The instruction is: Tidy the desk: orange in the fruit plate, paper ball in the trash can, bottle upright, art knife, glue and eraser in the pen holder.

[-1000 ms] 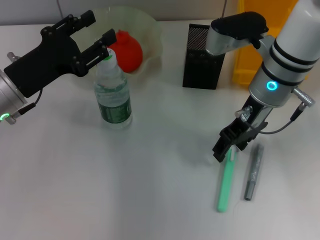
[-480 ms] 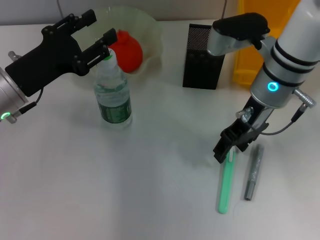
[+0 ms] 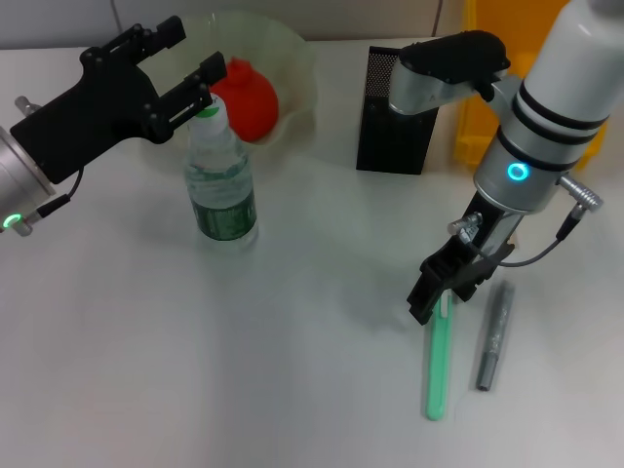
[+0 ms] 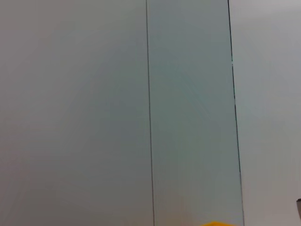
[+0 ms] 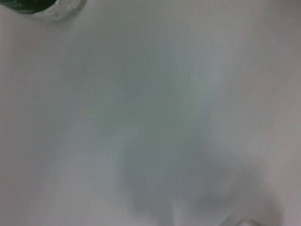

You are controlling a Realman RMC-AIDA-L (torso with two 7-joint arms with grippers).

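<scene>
The bottle (image 3: 222, 185) stands upright on the table, white cap up; its base also shows in the right wrist view (image 5: 42, 5). My left gripper (image 3: 195, 51) is open, just behind and above the cap. The orange (image 3: 246, 97) lies in the fruit plate (image 3: 297, 60). My right gripper (image 3: 444, 291) is low over the upper end of the green art knife (image 3: 438, 366), fingers open on either side of it. The grey glue stick (image 3: 494, 336) lies beside the knife. The pen holder (image 3: 393, 117) and the trash can (image 3: 476, 132) stand at the back. The eraser and the paper ball are out of view.
White tabletop (image 3: 146, 370) spreads out in front of the bottle. My right arm's elbow (image 3: 448, 63) hangs over the pen holder. The left wrist view shows only a wall and a sliver of the yellow trash can (image 4: 214, 223).
My right gripper has shifted slightly left and down at the art knife's upper end. The left gripper and the bottle have barely moved.
</scene>
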